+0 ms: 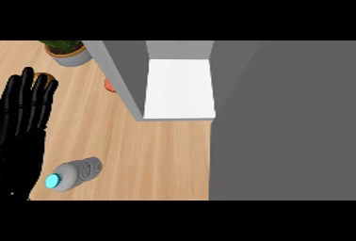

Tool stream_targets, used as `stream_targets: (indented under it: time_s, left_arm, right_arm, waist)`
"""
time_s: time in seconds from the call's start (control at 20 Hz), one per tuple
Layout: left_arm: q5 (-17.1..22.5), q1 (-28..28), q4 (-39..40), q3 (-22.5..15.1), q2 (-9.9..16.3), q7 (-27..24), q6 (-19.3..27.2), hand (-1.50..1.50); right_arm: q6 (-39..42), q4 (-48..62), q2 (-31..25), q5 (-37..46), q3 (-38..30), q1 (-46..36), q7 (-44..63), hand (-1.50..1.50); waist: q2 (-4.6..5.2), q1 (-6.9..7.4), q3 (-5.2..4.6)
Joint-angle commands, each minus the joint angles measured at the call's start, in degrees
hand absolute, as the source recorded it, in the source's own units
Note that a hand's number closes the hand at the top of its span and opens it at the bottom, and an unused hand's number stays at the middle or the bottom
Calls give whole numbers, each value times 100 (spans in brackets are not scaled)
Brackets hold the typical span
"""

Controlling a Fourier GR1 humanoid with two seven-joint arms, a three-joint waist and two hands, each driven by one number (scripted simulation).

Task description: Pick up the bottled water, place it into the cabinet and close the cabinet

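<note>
one bottled water (75, 174) stood upright on the wooden counter (153, 155) at the near left, its cyan cap (54, 181) toward the viewer. just to its left the left hand (22, 132) rested at the view's left edge, fingers straight and spread, pointing away, holding nothing. farther back stood the open cabinet (125, 80), its white shelf (179, 89) bare. a small orange object (109, 85) showed beside the cabinet wall; a potted plant (67, 51) stood at the far left.
</note>
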Motion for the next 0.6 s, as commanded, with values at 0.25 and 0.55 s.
stream_targets:
  time_s: [0.25, 0.55]
  left_arm:
    - [1612, 1383, -481, 1222, 396, -1663, -1179, -150]
    - [2813, 2734, -942, 1183, 103, -894, -1643, -150]
  right_arm:
    - [119, -814, -15, -241, -113, 1064, 155, -150]
    - [1018, -1454, -322, -1206, 581, 1520, 907, -150]
  waist:
    - [-243, 182, 235]
    - [-239, 229, 241]
